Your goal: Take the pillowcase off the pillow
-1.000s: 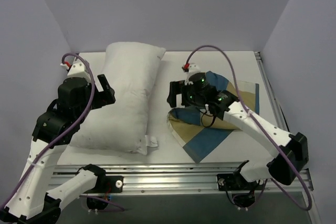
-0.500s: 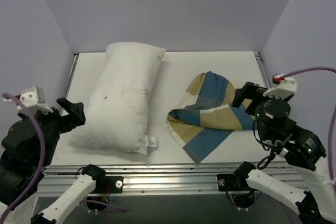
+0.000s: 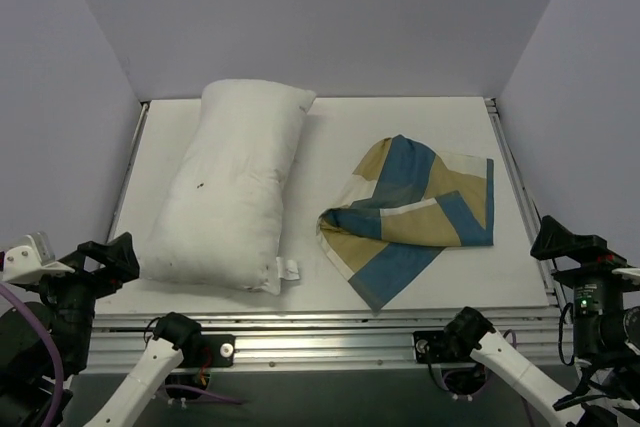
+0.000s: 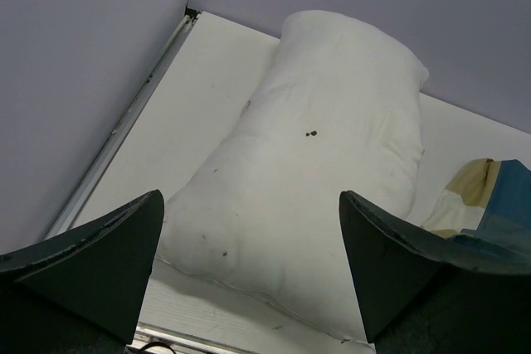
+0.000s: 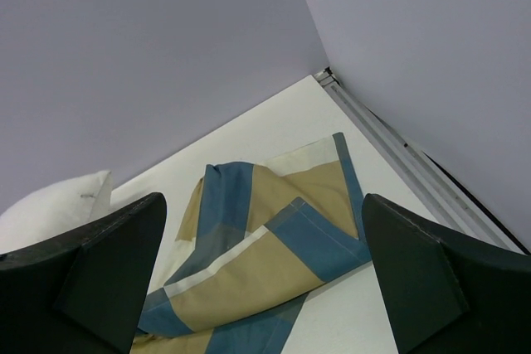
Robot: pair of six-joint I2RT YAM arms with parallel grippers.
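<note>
Table [image 3: 330, 282]: white top sitting between lilac walls [image 3: 300, 17].
Pillow [image 3: 235, 192]: lying bare along the left side.
Pillowcase [image 3: 410, 212]: lying crumpled at right, apart from it.
Left gripper [image 4: 250, 196]: hanging near-left, spread wide, gripping nothing.
Right gripper [image 5: 264, 198]: hanging near-right, spread wide, gripping nothing.

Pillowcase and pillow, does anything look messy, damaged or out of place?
The pillowcase lies rumpled and folded over itself, right of the pillow and apart from it. The pillow lies at a slight angle and carries a few dark specks. Nothing looks torn or spilled.
</note>
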